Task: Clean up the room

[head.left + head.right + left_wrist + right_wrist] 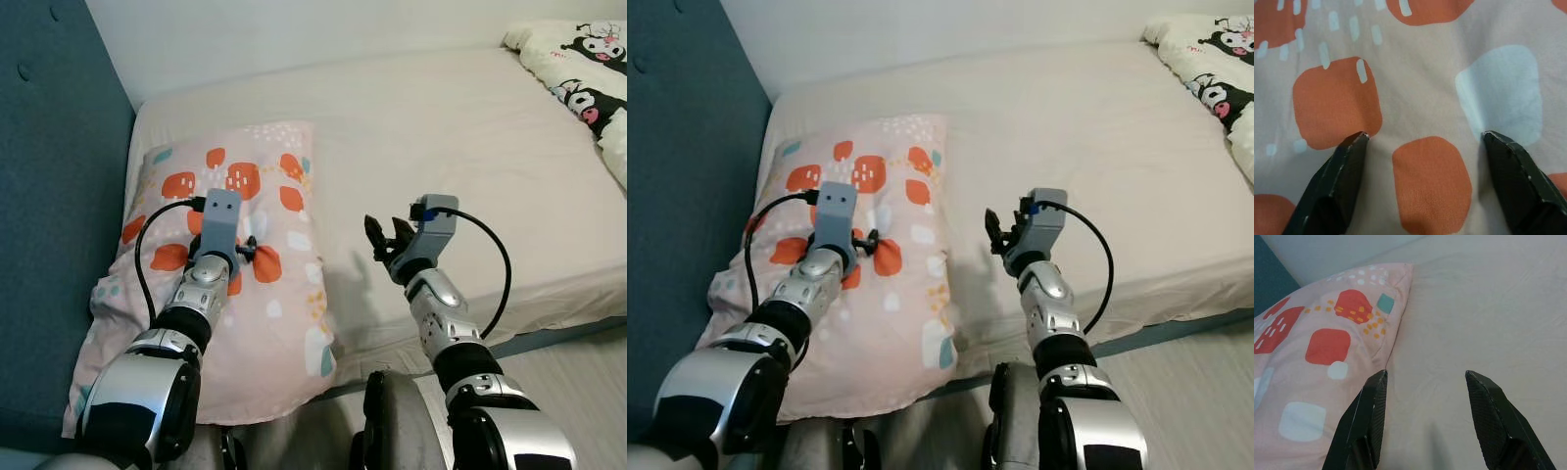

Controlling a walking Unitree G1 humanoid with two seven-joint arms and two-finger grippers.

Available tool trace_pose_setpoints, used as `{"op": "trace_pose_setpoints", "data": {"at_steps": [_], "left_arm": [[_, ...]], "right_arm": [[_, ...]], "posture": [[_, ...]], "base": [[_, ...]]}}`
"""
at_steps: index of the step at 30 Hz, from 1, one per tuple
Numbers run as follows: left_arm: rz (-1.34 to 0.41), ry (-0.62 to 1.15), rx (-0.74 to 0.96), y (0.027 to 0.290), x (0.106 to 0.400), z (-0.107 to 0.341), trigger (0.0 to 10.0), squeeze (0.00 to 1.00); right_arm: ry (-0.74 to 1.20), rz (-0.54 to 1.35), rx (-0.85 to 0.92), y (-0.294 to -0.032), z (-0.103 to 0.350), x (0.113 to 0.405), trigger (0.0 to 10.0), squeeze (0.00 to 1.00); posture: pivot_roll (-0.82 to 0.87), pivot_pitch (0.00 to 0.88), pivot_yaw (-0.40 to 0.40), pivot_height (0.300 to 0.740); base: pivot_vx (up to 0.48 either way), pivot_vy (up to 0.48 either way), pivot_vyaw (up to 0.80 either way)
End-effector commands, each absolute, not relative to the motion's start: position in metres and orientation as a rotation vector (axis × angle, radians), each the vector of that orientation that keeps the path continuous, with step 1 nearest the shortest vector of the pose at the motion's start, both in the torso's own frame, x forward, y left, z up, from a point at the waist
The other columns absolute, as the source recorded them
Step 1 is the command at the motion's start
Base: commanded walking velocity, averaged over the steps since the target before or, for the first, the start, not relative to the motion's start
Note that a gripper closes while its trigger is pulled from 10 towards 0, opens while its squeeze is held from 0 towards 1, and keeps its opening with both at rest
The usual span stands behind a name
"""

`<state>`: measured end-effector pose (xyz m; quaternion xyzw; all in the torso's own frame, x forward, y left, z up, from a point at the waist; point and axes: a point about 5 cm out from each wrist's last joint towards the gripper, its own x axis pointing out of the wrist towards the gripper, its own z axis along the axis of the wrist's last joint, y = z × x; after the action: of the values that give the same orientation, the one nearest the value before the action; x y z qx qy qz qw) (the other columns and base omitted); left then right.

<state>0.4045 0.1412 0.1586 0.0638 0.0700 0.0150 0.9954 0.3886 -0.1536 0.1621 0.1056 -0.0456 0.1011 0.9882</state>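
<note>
While over the pillow (245,294), left hand (1425,147) spread wide, empty; right hand (1425,396) likewise.

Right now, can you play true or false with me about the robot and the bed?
1. The left gripper is open over the pillow. True.
2. The pillow is plain white. False: it is pink with orange and pale blue patches.
3. The right gripper holds a toy. False: it is open and holds nothing, above the sheet.
4. A cartoon-print blanket lies at the bed's far right corner. True.
</note>
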Motion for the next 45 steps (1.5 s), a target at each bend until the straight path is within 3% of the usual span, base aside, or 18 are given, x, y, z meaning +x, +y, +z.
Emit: {"op": "trace_pose_setpoints", "data": {"at_steps": [1, 2, 20, 34, 45], "left_arm": [[0.037, 0.224, 0.144, 0.146, 0.398, 0.139, 2.3, 0.00], [0.030, 0.220, 0.138, 0.146, 0.399, 0.140, 0.0, 0.00], [0.054, 0.185, 0.131, 0.152, 0.403, 0.153, 0.0, 0.00], [0.127, 0.023, 0.055, 0.173, 0.417, 0.204, 0.0, 0.00], [0.035, -0.064, 0.172, 0.178, 0.421, 0.234, 0.0, 0.00]], "right_arm": [[-0.064, 0.201, 0.226, -0.155, 0.154, 0.386, 10.0, 0.00], [-0.064, 0.199, 0.225, -0.156, 0.154, 0.386, 10.0, 0.00], [-0.063, 0.184, 0.224, -0.159, 0.157, 0.386, 10.0, 0.00], [-0.069, 0.171, 0.225, -0.162, 0.158, 0.386, 10.0, 0.00], [-0.070, 0.182, 0.227, -0.156, 0.159, 0.388, 10.0, 0.00]], "posture": [[0.01, 0.343, 0.020, 0.578], [0.01, 0.343, 0.020, 0.578], [0.01, 0.339, 0.021, 0.578], [0.02, 0.332, 0.023, 0.578], [0.03, 0.323, 0.021, 0.578]], "base": [[0.000, 0.000, 0.00], [0.000, 0.000, 0.00], [0.000, 0.000, 0.00], [0.000, 0.000, 0.00], [0.000, 0.000, 0.00]]}}
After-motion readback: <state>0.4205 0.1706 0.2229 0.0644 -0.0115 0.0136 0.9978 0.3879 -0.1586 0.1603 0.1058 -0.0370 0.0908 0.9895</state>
